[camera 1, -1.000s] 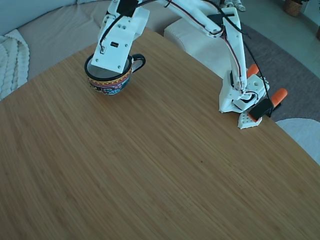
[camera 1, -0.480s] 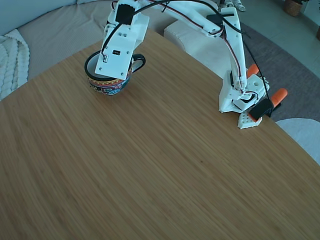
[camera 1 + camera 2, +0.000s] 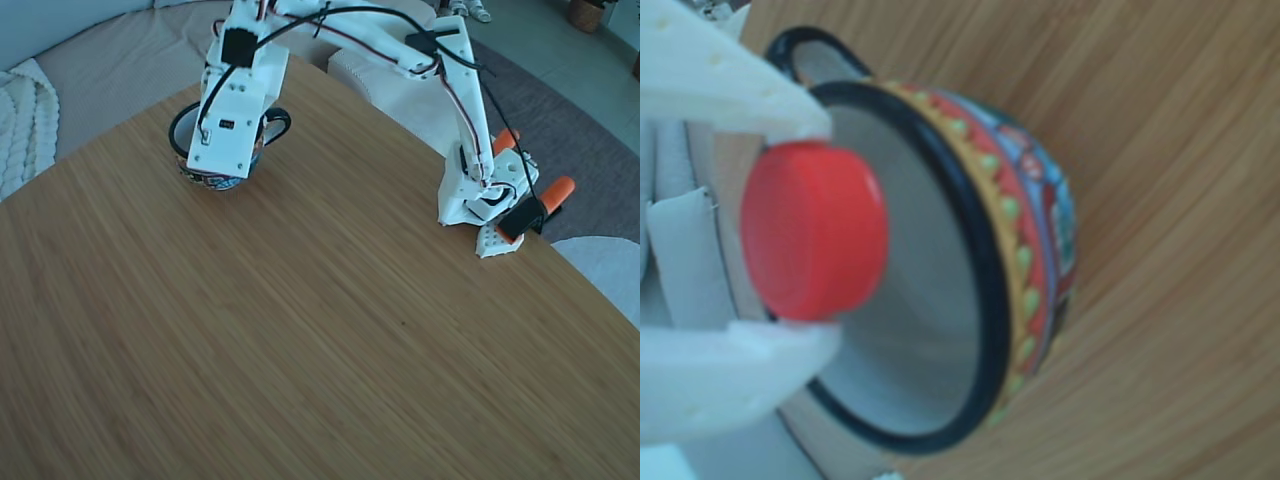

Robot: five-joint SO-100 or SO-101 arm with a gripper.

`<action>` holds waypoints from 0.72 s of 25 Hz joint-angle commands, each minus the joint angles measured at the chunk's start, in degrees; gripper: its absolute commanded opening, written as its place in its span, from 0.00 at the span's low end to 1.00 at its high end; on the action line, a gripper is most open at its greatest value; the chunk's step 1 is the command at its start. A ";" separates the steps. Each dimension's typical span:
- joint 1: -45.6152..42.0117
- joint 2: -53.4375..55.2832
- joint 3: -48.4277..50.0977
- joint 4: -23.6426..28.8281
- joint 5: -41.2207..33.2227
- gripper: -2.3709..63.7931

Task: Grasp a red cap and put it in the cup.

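1. A wide wooden table with a fine straight grain fills most of the fixed view; its bare top lies open in front of the arm.
2. The white plastic robot arm stands on its base at the table's right edge in the fixed view, held there by clamps with elongated orange handles, well apart from the mug.
3. Beyond the table the fixed view shows a beige cushioned seat, a white knitted blanket at the left edge and a grey rug on the right.
4. The arm's white wrist block hangs over the mug in the fixed view and hides most of the mug's mouth; only part of the rim, the black handle and a strip of patterned side show around it.
5. The squat ceramic cup with a white inside, black rim and multicoloured patterned band stands on the table's far left part in the fixed view.
6. In the other view the cup lies sideways in the picture, and the white inside that shows holds nothing.
7. The white two-finger gripper is clamped on the small round bright-red plastic cap, one finger against each side of it.
8. The red cap is held in front of the cup's open mouth in the other view, inside the outline of the black rim, and touches neither rim nor wall.
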 commanded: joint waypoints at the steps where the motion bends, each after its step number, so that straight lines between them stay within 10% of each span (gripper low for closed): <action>1: 0.53 -0.62 -4.66 0.18 -0.26 0.18; 18: 0.62 -2.02 -9.14 -0.44 -0.09 0.18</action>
